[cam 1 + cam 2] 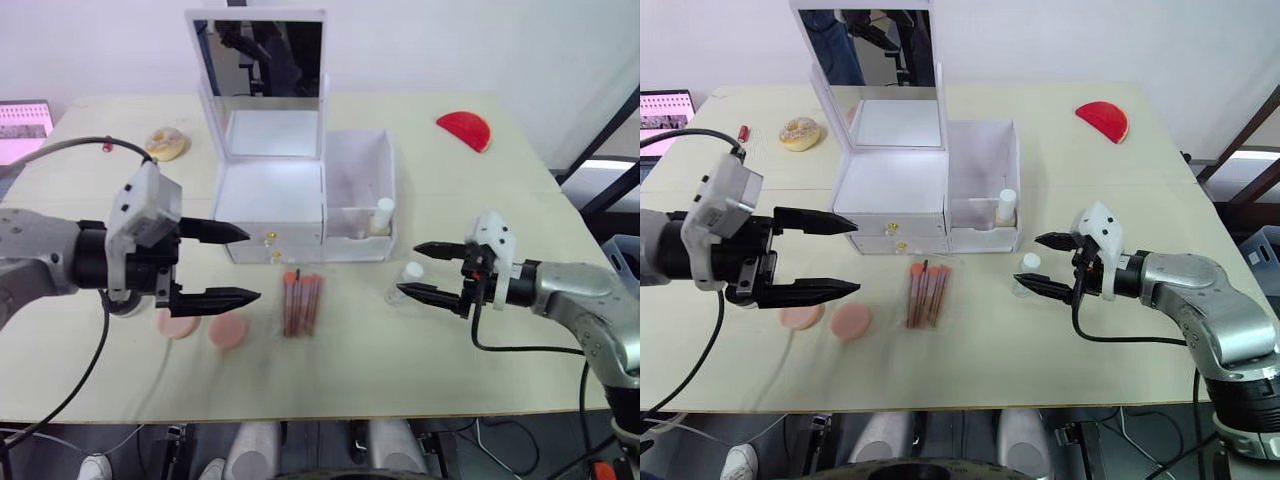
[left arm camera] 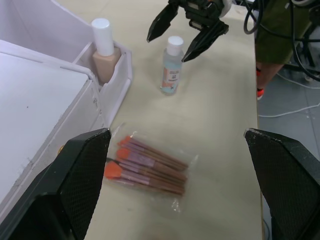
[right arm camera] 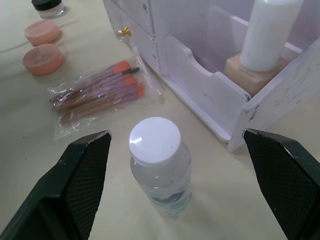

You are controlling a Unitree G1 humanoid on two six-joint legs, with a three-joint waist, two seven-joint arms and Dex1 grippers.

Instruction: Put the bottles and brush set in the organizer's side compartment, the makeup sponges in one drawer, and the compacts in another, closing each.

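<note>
While one bottle already stands in the side compartment, the other waits on the table.
Clear bottle (image 3: 159, 165): upright, just in front of the organizer (image 1: 300, 190), near its side compartment (image 1: 357, 190).
Right gripper (image 1: 1040, 262): fingers spread, empty, bottle between its tips (long axis vertical, so a sideways grip suits).
Left gripper (image 1: 232, 263): spread wide, holding nothing, well apart from the bottle.
Brush set (image 1: 301, 302): flat, nearer the left arm.
Nearer arm: right, I judge.
</note>
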